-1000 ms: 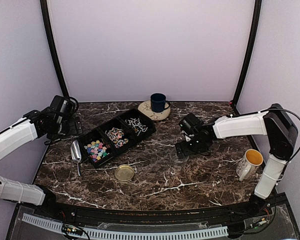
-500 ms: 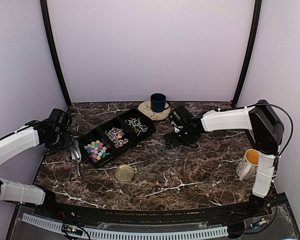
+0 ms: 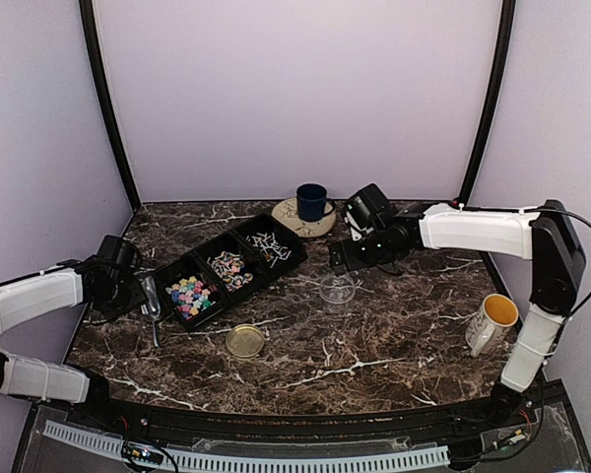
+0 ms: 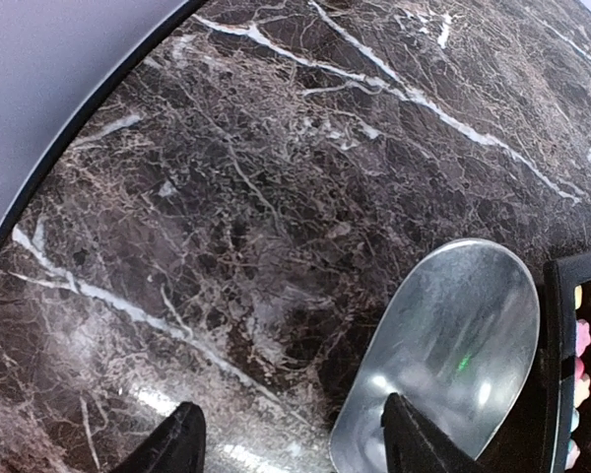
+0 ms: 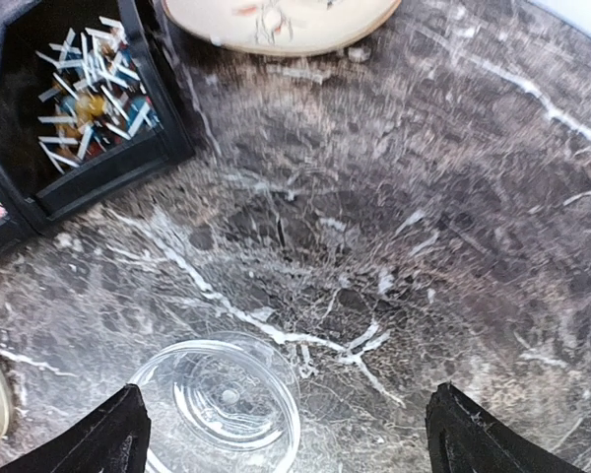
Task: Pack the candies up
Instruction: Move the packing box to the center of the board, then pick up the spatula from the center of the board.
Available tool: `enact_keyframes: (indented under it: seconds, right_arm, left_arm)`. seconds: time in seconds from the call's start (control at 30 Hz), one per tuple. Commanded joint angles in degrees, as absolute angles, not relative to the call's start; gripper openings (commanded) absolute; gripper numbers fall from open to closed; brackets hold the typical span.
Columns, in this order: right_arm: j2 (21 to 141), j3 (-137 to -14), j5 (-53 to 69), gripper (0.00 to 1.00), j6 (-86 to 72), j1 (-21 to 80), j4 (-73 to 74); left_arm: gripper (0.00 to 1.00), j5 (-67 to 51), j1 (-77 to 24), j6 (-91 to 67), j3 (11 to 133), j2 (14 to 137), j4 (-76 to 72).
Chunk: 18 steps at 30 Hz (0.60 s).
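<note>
Jaws spread, shiny oval scoop [image 4: 453,335], clear round jar [image 5: 222,404]

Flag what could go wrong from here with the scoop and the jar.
1. The open left gripper has one finger at the bowl edge of the shiny metal scoop, with bare marble between its fingers; closing here could shove the scoop into the black three-part tray beside it.
2. The small clear round jar sits off-centre ahead of the open right gripper, nearer one finger, which might knock it over.
</note>
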<state>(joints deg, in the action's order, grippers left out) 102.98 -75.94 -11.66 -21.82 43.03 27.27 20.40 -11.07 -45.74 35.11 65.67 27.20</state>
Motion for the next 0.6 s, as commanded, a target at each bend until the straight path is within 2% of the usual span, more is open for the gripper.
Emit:
enact_keyframes:
  seconds: [0.0,0.23,0.57]
  right_arm:
    - [98.35,-74.11,-13.29,0.98,-20.62,43.51,27.82]
    - [95.88,-72.72,-12.72,0.98,-20.37,43.51,28.3]
    - [95.29,-72.58,-11.17,0.98,-20.82,43.51,28.61]
  left_arm:
    - [0.63,18.86,-10.67,-46.29,29.76,62.82,17.17]
    - [0.63,17.03,-10.63,-47.37,19.66,54.91,2.69]
    - [0.59,16.35,-10.61,-46.49,13.04,57.49,-11.29]
